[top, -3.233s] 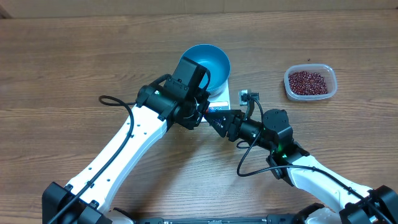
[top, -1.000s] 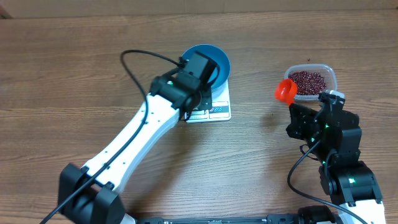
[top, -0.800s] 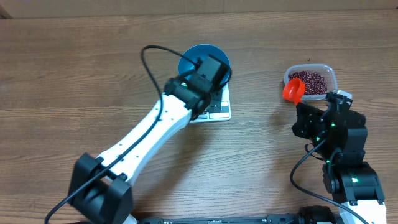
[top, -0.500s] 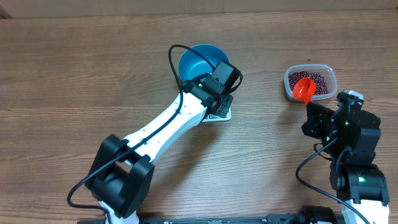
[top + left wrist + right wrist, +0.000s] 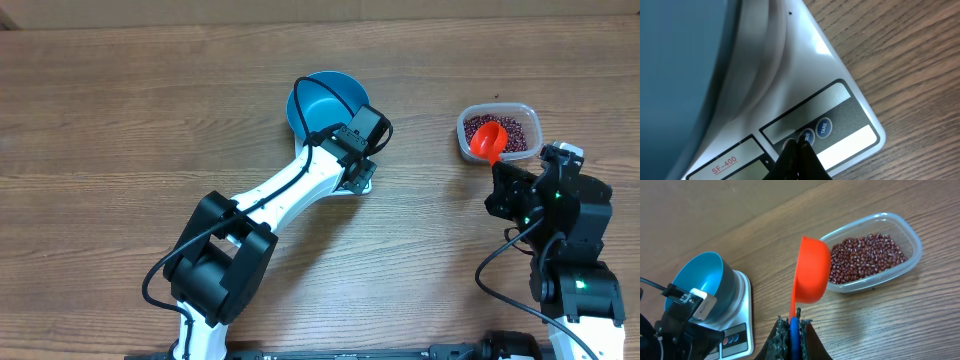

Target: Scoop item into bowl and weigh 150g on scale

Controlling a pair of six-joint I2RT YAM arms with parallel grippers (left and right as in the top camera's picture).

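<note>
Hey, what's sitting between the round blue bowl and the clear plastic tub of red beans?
Nothing; only bare brown wooden table lies between them, clearest in the overhead view.

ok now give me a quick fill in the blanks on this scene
The blue bowl stands on the white ____. The right fingers hold an orange ____. The red-brown beans lie in a clear plastic ____.
Missing: scale; scoop; tub.

Top-down overhead; wrist close-ups, both with scale
</note>
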